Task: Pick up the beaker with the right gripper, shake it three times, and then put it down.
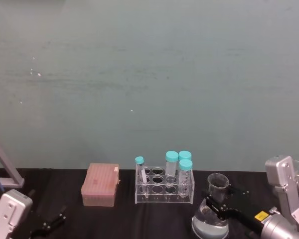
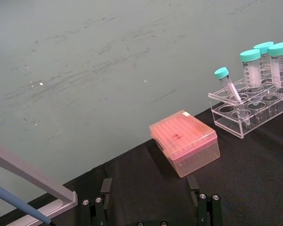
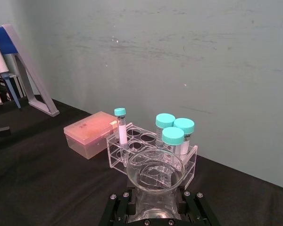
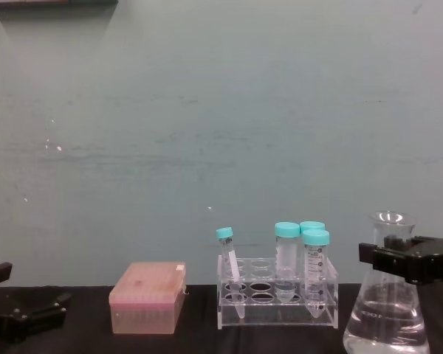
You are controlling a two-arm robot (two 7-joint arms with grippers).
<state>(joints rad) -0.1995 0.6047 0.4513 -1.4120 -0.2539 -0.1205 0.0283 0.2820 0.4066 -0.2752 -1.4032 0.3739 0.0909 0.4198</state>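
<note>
beside the tube rack [image 1: 164, 185], your right gripper [image 1: 220, 197] has its jaws clamped on the beaker [image 4: 387, 313] neck; left gripper [image 2: 151, 205] jaws wide.

Backdrop is basically one big pale teal wall [image 1: 149, 74], pretty scuffed up with faint dark streaks and a few small white specks. Lighting is flat and even, no hard shadows. Below it the bench [image 1: 124, 219] has a black matte cloth-like top that runs right up against the wall. Off at the left edge there's a slanted grey frame [image 3: 30, 80] standing on the bench.
</note>
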